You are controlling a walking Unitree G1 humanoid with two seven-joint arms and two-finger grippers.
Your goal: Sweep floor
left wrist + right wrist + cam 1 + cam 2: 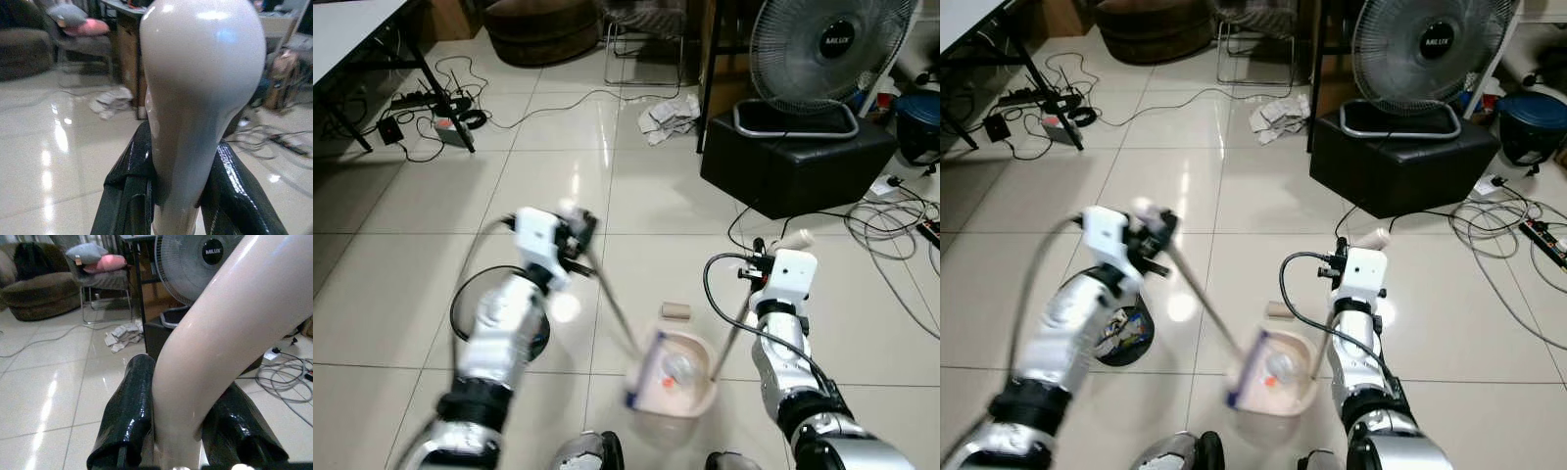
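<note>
The left hand [576,235] was clamped on the broom handle [195,98], whose thin shaft ran down toward five o'clock to the broom head [641,377] at the dustpan's left edge. The right hand [766,253] gripped the dustpan handle [220,342], its rod dropping toward seven o'clock to the beige dustpan [674,377] on the tiled floor [431,196] between the robot's feet. A clear crumpled scrap [679,367] lay inside the pan, and a small cylinder [676,311] lay just beyond it at twelve o'clock. Crumpled paper [668,117] sat near the fan [827,44].
</note>
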